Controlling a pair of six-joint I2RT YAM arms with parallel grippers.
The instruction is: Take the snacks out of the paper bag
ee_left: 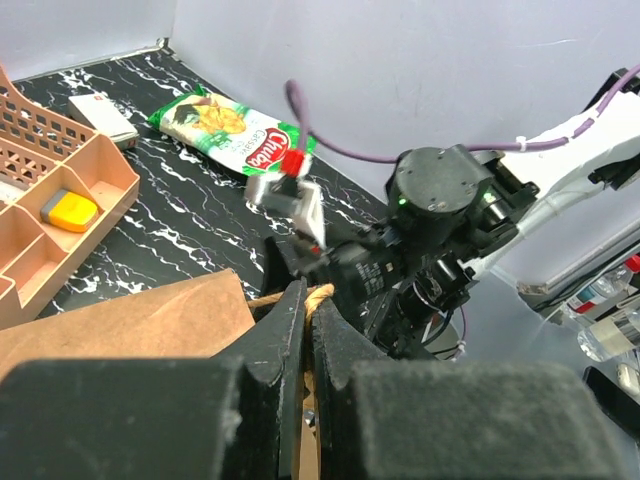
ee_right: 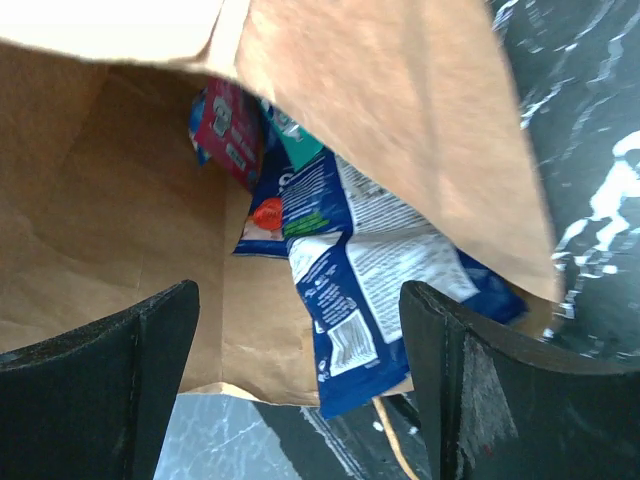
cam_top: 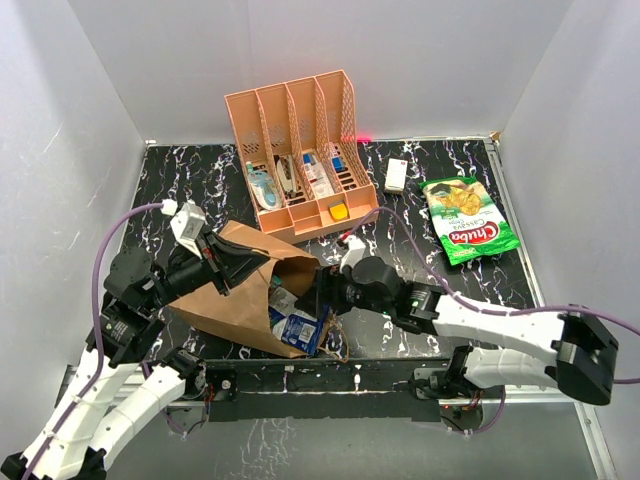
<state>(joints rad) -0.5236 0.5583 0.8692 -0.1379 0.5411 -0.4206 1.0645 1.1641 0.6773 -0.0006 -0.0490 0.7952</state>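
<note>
Evidently the left gripper [ee_left: 307, 300], shut on the paper bag [cam_top: 225, 300], props its mouth open for the wide, empty right gripper [ee_right: 298, 310] facing the snacks [ee_right: 335, 250] inside.

"Chuba" – red logo on the green chip bag [cam_top: 469, 220]; white print on the blue packets [ee_right: 340, 290] – illegible.

We see the black marbled table [cam_top: 190, 185] carrying a sideways paper bag [cam_top: 235, 290], orange rack [cam_top: 295, 150], white box [cam_top: 396, 176] and green chip bag [cam_top: 468, 222].
</note>
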